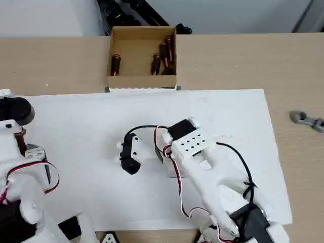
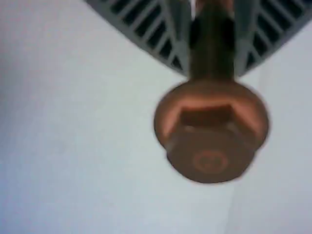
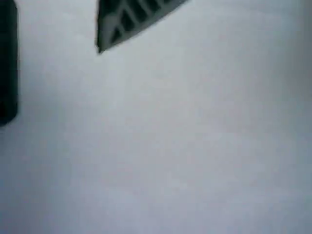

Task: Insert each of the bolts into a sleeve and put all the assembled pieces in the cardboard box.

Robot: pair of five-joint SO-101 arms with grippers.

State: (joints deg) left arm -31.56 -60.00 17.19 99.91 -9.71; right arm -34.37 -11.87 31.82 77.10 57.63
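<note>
Left gripper point(image 2: 210, 46) clamped on copper bolt point(image 2: 210, 134), head right of frame centre. Right gripper point(image 1: 158, 152) above white sheet point(image 3: 195, 146); its opening cannot be told.

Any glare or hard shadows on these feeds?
High view: even light, no hotspots on the sheet, only faint shadow beside the centre arm. Left wrist view: soft bright highlight across the bolt head. Right wrist view: sheet evenly lit, no glare.

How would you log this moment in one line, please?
left gripper: shut on bolt, over white sheet | right arm: over sheet centre | cardboard box: several assembled pieces inside
</note>
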